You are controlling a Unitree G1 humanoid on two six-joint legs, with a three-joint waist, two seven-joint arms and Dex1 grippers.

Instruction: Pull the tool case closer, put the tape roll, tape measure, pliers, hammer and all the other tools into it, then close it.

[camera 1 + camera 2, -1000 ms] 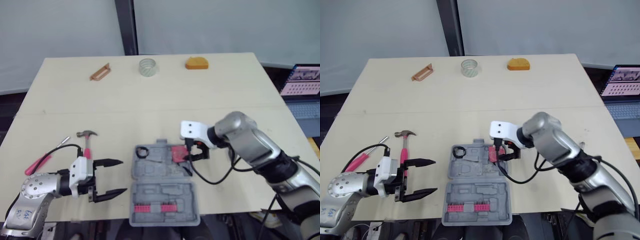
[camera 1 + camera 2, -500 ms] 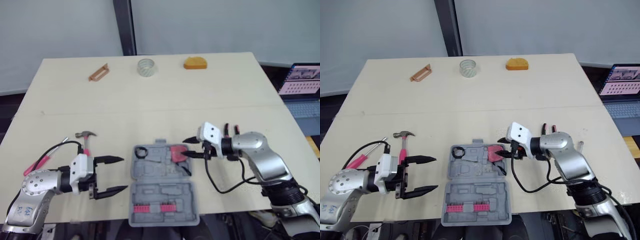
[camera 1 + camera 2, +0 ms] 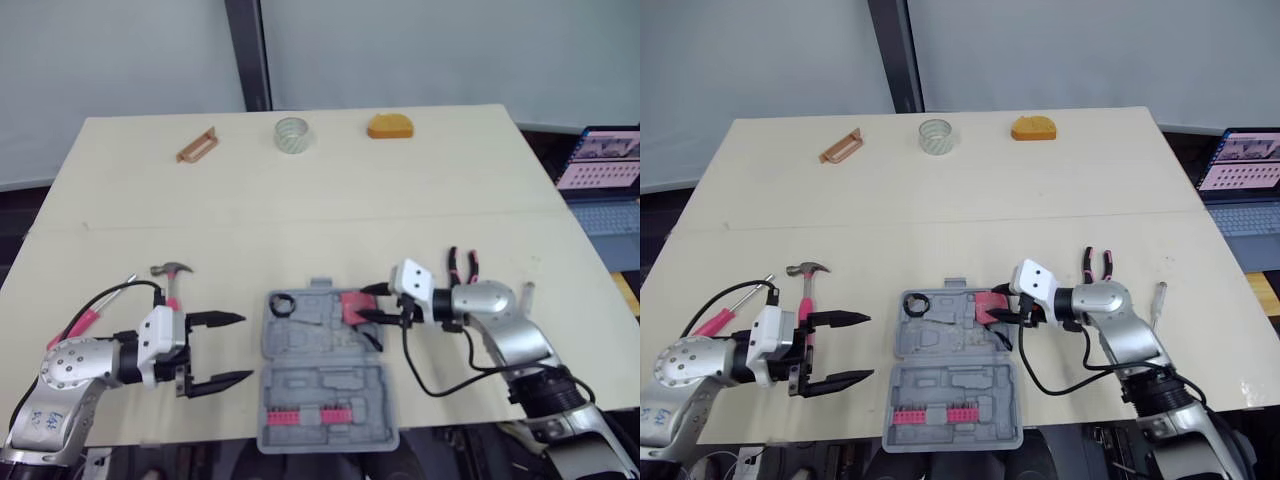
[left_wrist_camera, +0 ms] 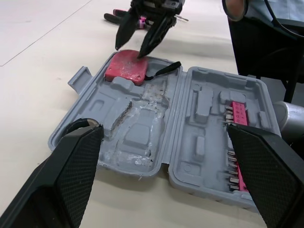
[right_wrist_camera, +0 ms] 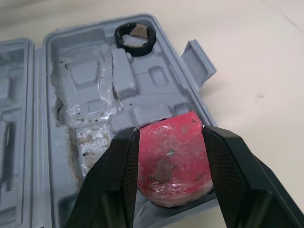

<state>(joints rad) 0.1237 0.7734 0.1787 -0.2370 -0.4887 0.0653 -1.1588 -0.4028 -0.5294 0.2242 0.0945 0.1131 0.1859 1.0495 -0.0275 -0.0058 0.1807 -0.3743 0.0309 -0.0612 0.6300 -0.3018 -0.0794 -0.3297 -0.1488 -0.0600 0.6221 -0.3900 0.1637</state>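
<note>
The tool case [image 3: 320, 392] lies open at the table's [image 3: 300, 200] front edge. The red tape measure [image 3: 354, 306] sits in its far right corner. The right gripper [image 3: 366, 303] grips it by its sides. The left gripper [image 3: 245, 348] is wide open and empty beside the case's left edge.

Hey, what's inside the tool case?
The open tool case holds a black tape roll in one far corner, a red tape measure in the other, and a pink bit rack in the near half. The right gripper grips the tape measure, its jaws hiding part of it.

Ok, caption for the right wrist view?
Right gripper closed on the red tape measure in the open grey tool case.
</note>
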